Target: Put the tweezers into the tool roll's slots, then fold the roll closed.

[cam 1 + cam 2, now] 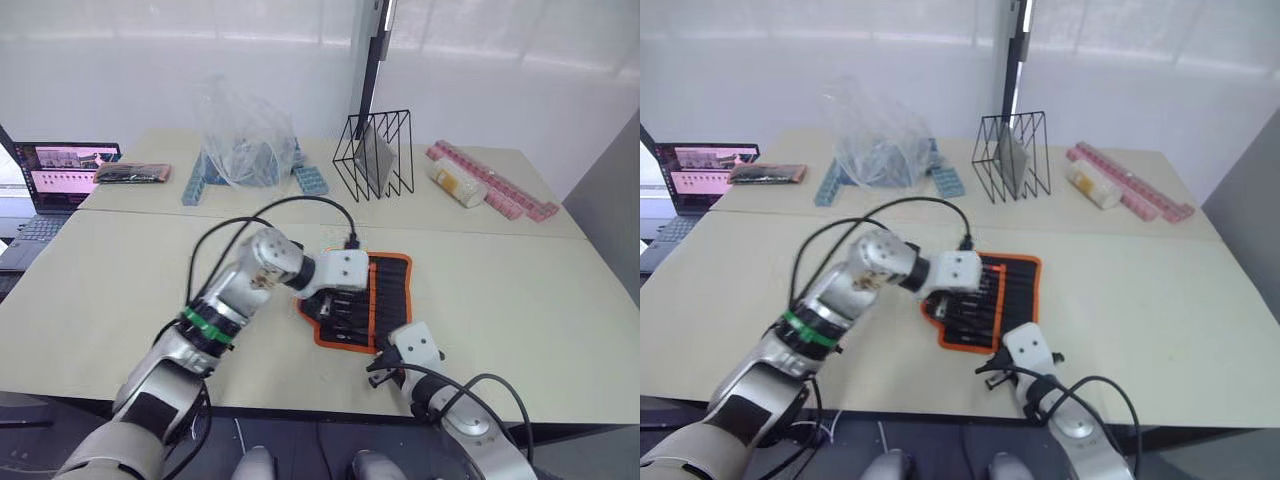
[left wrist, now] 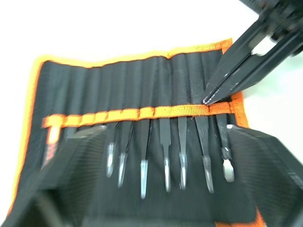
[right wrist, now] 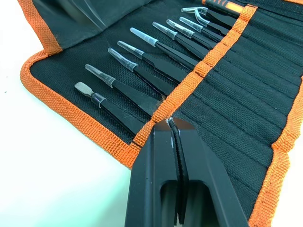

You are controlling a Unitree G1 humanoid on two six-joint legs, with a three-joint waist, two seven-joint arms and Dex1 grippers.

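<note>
Black tool roll lies open, tweezers tucked in its slots; right gripper is shut beside its orange strip; left gripper's grip unclear.

A lab bench: pale tables, laptop, wire rack

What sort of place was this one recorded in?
Probably a lab or test workspace: pale tables against a plain white wall, an open laptop at the side, and assorted props such as a wire rack and a tool roll.
</note>
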